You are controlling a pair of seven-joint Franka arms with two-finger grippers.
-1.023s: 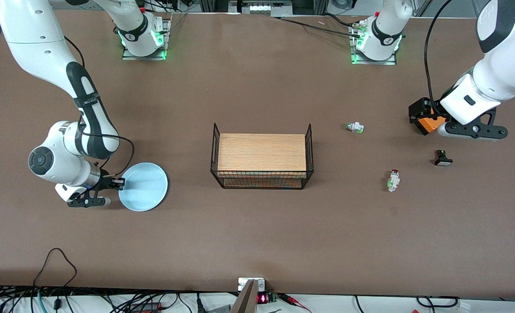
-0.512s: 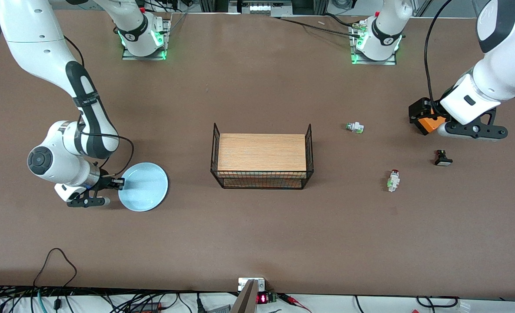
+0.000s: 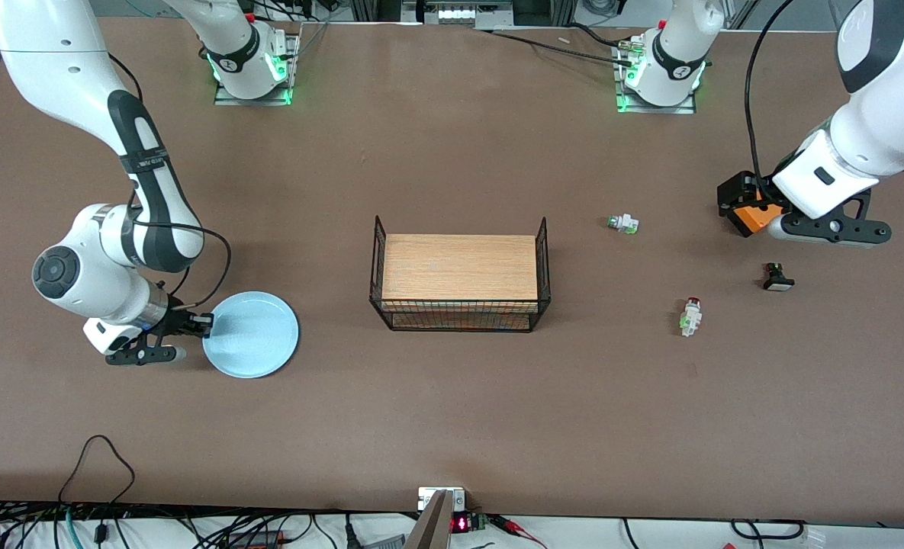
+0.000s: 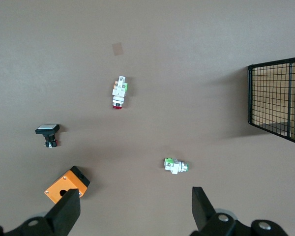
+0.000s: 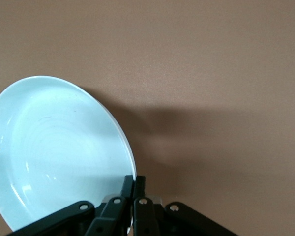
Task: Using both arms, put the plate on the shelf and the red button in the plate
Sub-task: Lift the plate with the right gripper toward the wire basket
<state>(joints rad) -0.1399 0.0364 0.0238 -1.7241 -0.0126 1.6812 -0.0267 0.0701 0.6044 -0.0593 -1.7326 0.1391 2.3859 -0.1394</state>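
Note:
The pale-blue plate [image 3: 252, 334] sits toward the right arm's end of the table. My right gripper [image 3: 198, 325] is shut on its rim at the edge toward that end. In the right wrist view the fingers pinch the rim [image 5: 135, 184] and the plate [image 5: 54, 152] stands tilted above its shadow. The red button [image 3: 692, 316] lies on the table toward the left arm's end and shows in the left wrist view [image 4: 119, 92]. My left gripper [image 3: 738, 197] waits open and empty in the air [image 4: 132, 214] beside an orange box.
A black wire basket with a wooden top [image 3: 459, 278] stands mid-table. A green-capped white part [image 3: 623, 223] lies farther from the camera than the red button. A black part with a white cap [image 3: 778, 278] and the orange box [image 3: 758, 219] lie near the left gripper.
My right arm has shifted toward its end of the table and raised the gripped plate slightly, so the plate looks a little larger. The left arm has not moved.

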